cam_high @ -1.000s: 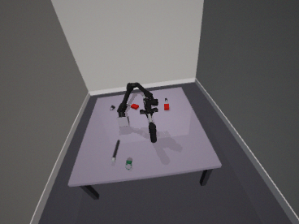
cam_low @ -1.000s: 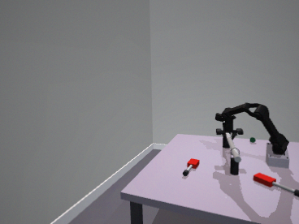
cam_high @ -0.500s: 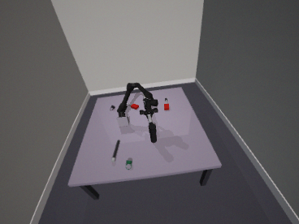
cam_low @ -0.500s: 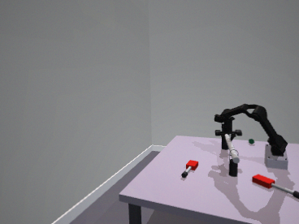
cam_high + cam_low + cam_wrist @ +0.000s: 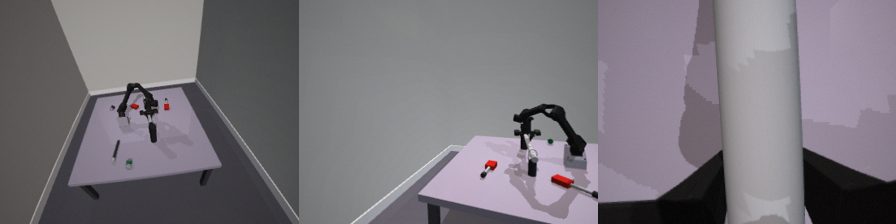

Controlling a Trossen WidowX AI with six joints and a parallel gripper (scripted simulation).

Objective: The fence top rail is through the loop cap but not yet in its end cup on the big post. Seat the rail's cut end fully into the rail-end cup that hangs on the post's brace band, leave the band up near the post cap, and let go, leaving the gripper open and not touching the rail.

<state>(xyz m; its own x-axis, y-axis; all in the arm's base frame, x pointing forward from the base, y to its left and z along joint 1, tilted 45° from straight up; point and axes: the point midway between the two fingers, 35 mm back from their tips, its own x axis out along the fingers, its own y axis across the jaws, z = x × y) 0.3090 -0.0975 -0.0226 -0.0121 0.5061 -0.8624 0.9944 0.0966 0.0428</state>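
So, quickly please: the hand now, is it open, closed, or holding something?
Hand: closed on the pale fence rail, holding it.

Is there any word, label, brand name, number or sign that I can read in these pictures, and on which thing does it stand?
None: no readable text in any view.
Pale rail, held in the tool: plain, no marking.
Red-handled pieces on the table: too small to show any lettering.
Small green and white thing: too small to tell.
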